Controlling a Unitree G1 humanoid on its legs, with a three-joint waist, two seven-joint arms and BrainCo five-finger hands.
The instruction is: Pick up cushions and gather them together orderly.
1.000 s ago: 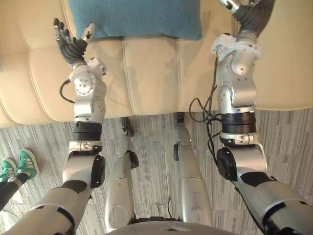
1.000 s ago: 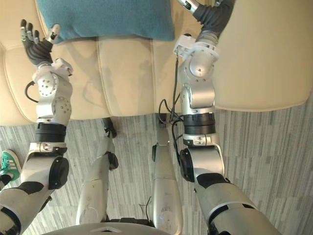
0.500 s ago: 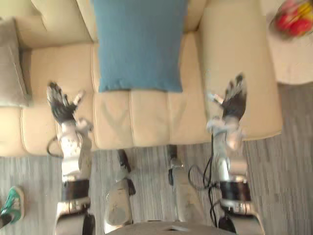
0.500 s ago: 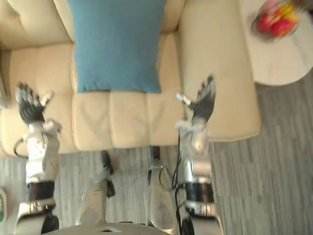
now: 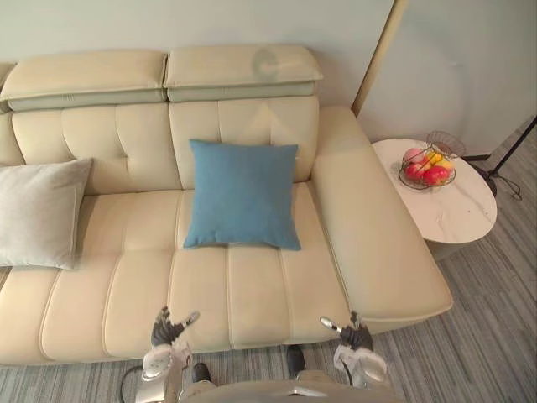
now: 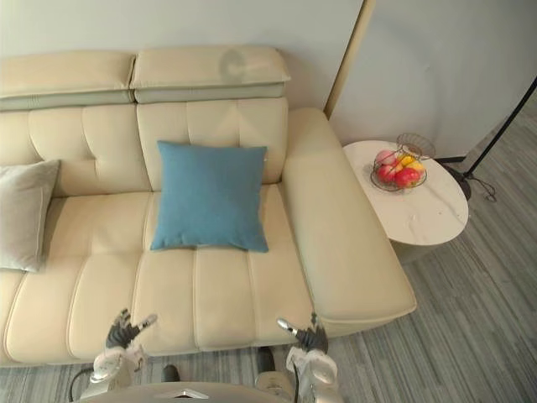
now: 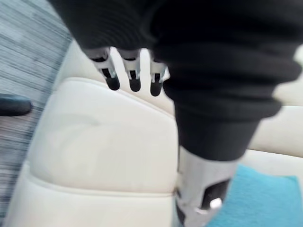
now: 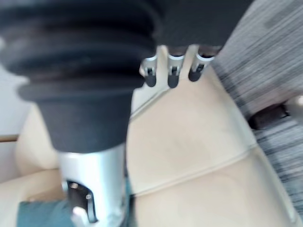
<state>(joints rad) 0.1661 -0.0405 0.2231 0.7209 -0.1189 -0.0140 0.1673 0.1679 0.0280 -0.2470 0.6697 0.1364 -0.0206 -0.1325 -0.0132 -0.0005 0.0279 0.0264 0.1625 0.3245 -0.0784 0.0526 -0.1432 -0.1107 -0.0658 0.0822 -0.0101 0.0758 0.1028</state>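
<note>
A blue square cushion leans against the backrest at the right end of the cream sofa. A grey cushion rests farther left on the sofa. My left hand hovers open over the front edge of the seat, left of the blue cushion and well short of it. My right hand is open too, at the seat's front right corner. In the left wrist view the straight fingers point over bare seat, with a corner of the blue cushion past the thumb. Neither hand holds anything.
A round white side table with a wire fruit basket stands right of the sofa's wide armrest. A dark lamp stand sits at the far right. Grey striped floor lies in front.
The camera has tilted up, so more of the sofa, grey cushion and side table now show. Both hands stay open and now sit at the picture's bottom edge.
</note>
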